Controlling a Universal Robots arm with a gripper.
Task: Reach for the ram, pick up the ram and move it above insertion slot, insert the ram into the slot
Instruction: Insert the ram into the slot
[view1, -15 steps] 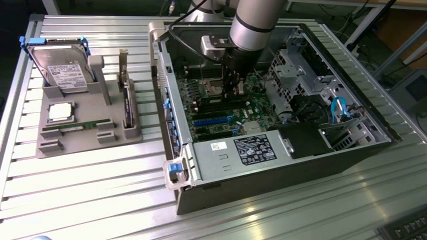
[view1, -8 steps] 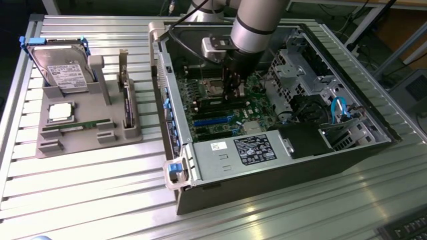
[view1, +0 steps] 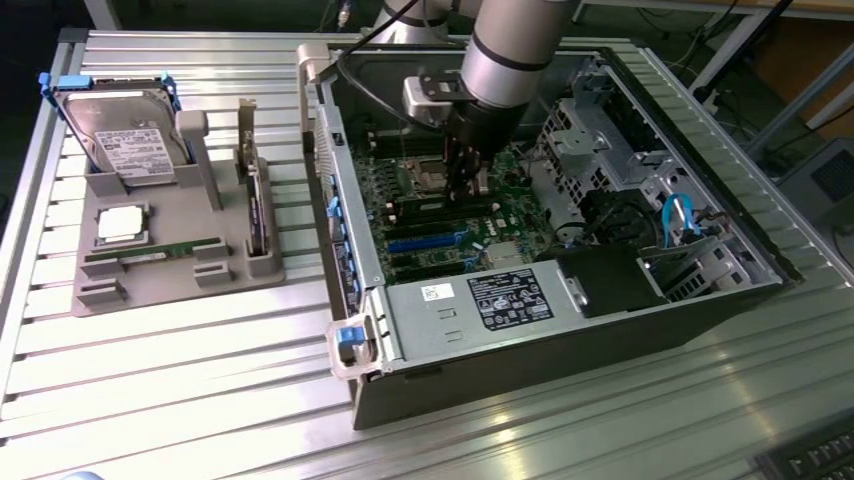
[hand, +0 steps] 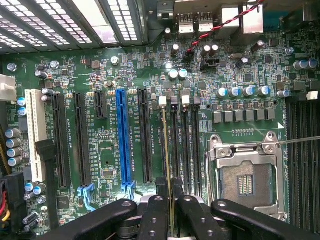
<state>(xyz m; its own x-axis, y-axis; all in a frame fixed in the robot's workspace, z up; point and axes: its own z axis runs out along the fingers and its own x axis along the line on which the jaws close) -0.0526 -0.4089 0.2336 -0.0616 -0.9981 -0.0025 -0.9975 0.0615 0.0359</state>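
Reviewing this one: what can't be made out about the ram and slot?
- The ram, chips and label: wrist view, seen edge-on.
- Whether ram touches the slot: wrist view looks down its edge; exterior view, end effector blocks it.
- Slot's near latch: wrist view, fingers cover it.

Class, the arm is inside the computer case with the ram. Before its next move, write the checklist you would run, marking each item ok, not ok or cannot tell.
1. Claw grips the ram, seen edge-on between its fingers: ok.
2. Ram runs parallel along the slot: ok.
3. Ram fully seated in the slot: cannot tell.
4. Slot's pale end latch open: cannot tell.
5. Neighbouring slots look empty: ok.
6. Twisted red-black cable lies away from the slot: ok.
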